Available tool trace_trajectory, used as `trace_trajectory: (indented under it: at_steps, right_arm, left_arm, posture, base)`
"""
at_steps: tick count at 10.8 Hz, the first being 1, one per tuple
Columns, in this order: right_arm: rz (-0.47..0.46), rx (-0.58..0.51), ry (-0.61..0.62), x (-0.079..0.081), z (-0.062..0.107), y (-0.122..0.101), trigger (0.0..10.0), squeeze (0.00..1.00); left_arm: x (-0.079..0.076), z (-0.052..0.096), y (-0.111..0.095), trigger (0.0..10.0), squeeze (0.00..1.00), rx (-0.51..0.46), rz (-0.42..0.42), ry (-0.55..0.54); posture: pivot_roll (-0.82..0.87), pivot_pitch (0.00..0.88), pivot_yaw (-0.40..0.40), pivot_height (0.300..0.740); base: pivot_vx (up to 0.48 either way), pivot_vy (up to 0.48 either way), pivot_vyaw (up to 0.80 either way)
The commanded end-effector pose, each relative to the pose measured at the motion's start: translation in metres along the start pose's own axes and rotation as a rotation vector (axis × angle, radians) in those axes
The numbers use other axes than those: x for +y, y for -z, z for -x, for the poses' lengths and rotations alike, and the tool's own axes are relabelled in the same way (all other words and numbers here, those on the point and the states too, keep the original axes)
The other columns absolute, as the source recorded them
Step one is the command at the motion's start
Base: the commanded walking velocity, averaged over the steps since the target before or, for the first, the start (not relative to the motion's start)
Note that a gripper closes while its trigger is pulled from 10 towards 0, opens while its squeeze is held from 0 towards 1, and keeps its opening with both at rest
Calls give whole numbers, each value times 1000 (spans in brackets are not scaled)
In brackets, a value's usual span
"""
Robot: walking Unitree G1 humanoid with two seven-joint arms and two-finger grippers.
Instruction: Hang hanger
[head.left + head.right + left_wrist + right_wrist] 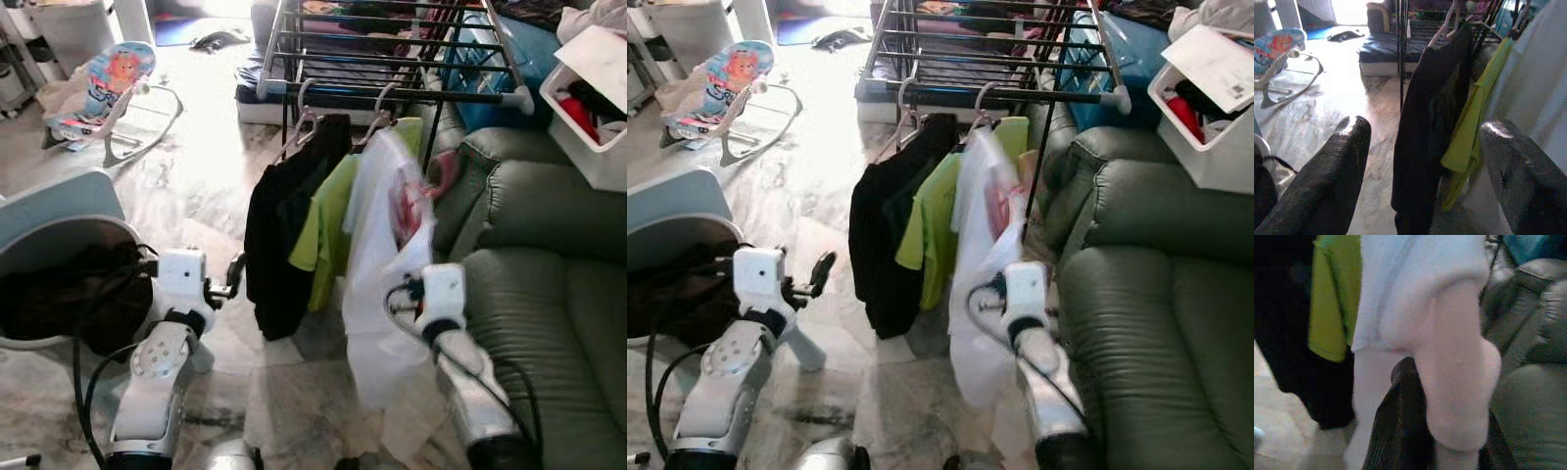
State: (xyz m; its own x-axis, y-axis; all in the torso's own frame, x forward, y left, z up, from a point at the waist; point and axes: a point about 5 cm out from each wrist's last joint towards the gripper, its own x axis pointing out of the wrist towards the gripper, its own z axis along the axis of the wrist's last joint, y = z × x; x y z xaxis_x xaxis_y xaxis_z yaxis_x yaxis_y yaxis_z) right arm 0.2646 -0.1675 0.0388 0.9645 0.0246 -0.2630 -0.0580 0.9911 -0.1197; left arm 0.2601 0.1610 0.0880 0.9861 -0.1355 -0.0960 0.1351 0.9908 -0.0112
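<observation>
While hooked over the front bar of the drying rack, hanger carries a lime-green shirt; a white garment drapes down past the right gripper. Beside that hanger on the same bar, a second hanger with a black garment, and the lime-green shirt between the black and the white. Right gripper buried in the lower white cloth, one dark finger showing against the fabric, cloth bulging over and around it; whether the jaws are apart or pinched on the cloth cannot be told. Just beyond those jaws, to the right, a grey-green sofa, touching or nearly touching the hanging white cloth. Left gripper held up short of the clothes, jaws wide apart with nothing between them, the black garment straight ahead through the gap and the green shirt next to it. Behind the left arm, a round basket with dark laundry. Farther off across the pale marble floor, a baby bouncer. Above the sofa, a white bin with red cloth inside.
</observation>
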Motion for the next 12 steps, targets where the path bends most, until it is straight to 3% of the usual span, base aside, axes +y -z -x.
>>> trace_trajectory:
  at_steps: [1, 3, 4, 5, 12]
  right_arm:
    - [49, -71, 53, -9, 0, -17, 10000, 0]
    - [143, 0, 124, -26, 12, -1, 10000, 0]
    - [144, 24, 162, -32, 14, 3, 10000, 0]
    - [128, 51, 207, -37, 12, 4, 10000, 0]
    - [89, 29, 327, -44, 0, -9, 10000, 0]
  left_arm:
    - [3, 0, -4, 10000, 0, -6, -4, -10]
    - [4, 6, -3, 10000, 0, -8, -74, -6]
    - [0, 5, -4, 10000, 0, -7, -24, 31]
    - [-5, 2, -9, 10000, 0, -32, -62, 64]
    - [-20, 3, -11, 10000, 0, -38, -16, 181]
  posture:
    - [-25, 28, -34, 740]
    - [-38, 33, -29, 740]
    - [-38, 33, -29, 740]
    - [-49, 32, -26, 740]
    - [-48, 40, -21, 740]
  base:
    - [0, 0, 0]
    - [0, 0, 0]
    - [0, 0, 0]
    - [0, 0, 0]
    - [310, 0, 0]
